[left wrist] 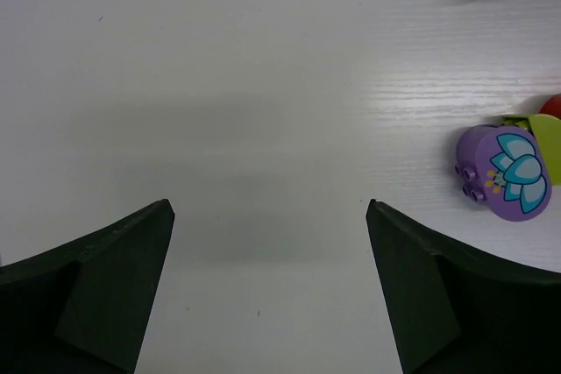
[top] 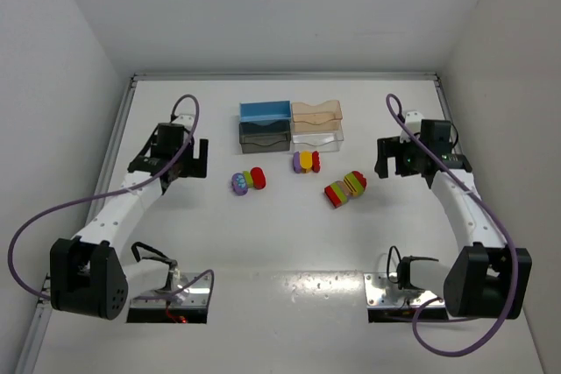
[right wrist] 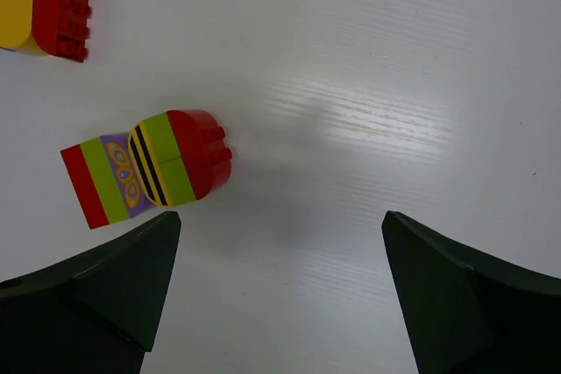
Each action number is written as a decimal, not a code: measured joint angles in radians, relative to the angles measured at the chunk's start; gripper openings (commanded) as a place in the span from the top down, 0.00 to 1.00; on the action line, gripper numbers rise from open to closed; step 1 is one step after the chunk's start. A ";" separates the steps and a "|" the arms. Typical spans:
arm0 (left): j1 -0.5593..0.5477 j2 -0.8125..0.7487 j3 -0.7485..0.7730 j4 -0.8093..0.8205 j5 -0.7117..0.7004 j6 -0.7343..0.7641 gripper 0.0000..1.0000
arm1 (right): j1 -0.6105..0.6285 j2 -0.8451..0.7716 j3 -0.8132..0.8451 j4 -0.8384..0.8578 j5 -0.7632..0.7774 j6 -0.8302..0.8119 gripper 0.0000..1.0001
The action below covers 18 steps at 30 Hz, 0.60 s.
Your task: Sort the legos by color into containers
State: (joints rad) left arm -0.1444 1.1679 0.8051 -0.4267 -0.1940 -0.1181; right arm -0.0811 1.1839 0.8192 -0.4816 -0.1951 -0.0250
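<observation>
Three lego clumps lie on the white table in front of the bins. A purple, lime and red clump [top: 248,180] is on the left; its purple end [left wrist: 504,172] shows at the right edge of the left wrist view. A purple, yellow and red clump [top: 306,161] lies in the middle and shows in the right wrist view [right wrist: 46,8]. A red, lime and purple striped clump [top: 344,188] lies on the right [right wrist: 149,168]. The containers [top: 291,126] are blue, dark grey, peach and clear. My left gripper [top: 196,158] [left wrist: 269,208] is open and empty, left of the clumps. My right gripper [top: 383,158] [right wrist: 280,216] is open and empty, right of the striped clump.
A raised rim [top: 285,76] runs along the table's far edge, with white walls on three sides. Purple cables [top: 188,107] loop off both arms. The arm bases sit on metal plates [top: 171,297] at the near edge.
</observation>
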 measured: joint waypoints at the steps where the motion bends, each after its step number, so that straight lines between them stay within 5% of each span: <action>1: 0.000 0.004 0.014 -0.014 0.013 0.012 0.01 | 0.000 -0.001 -0.001 -0.001 0.000 -0.002 0.01; 11: -0.084 -0.008 0.209 -0.105 0.287 0.423 0.08 | 0.000 -0.023 0.013 -0.067 -0.103 -0.093 0.01; 18: -0.230 0.188 0.246 -0.196 0.385 0.603 0.09 | -0.001 -0.014 0.062 -0.164 -0.228 -0.159 0.01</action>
State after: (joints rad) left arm -0.3748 1.3563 1.0515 -0.6228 0.1905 0.4850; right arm -0.0822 1.1694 0.8810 -0.6456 -0.4232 -0.1841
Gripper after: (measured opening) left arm 0.908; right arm 0.986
